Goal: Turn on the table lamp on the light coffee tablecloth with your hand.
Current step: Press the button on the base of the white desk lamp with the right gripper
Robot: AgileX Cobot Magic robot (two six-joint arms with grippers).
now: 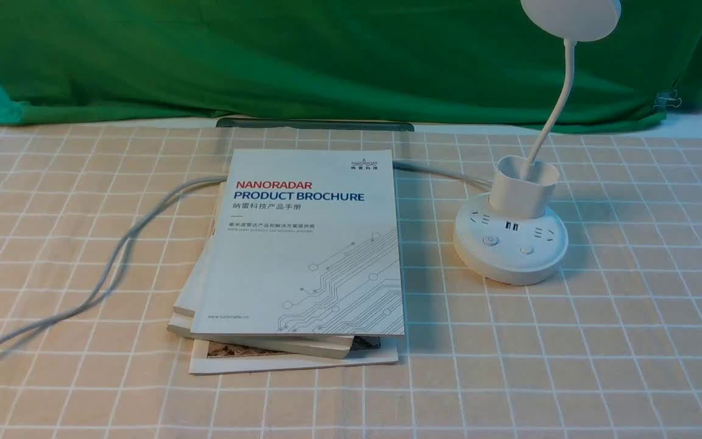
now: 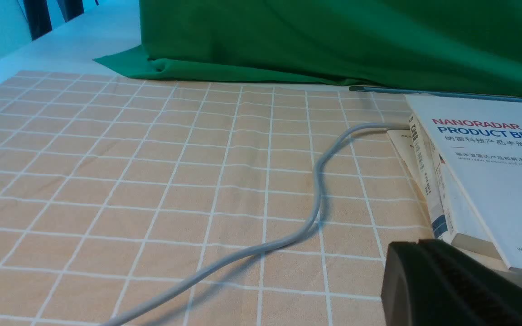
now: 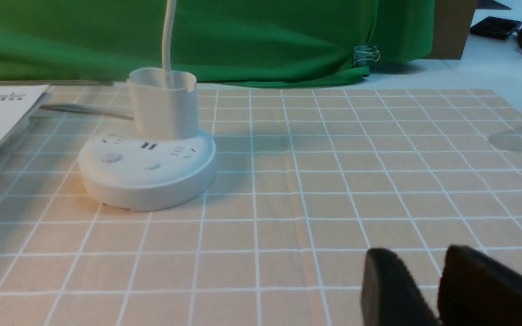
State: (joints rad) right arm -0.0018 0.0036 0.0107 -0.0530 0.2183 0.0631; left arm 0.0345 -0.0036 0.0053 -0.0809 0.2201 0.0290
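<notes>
A tan checked tablecloth (image 1: 631, 366) covers the desk, and its near edge is bare. Nearest, and seen only in the wrist views, the right claw (image 3: 426, 262) holds its two dark fingers slightly apart with nothing between them, well apart from the lamp. The left claw (image 2: 424, 271) is one dark mass cut off by the frame, and is shut. At mid-cloth lies a stack of brochures (image 1: 308, 244), with a grey cable (image 1: 113, 256) running off the left edge. Just right of the stack stands the white lamp (image 1: 509, 244), its head cropped at the top. Behind hangs a green cloth (image 1: 265, 55). A thin dark strip (image 1: 314, 124) at its foot is hard to make out.
</notes>
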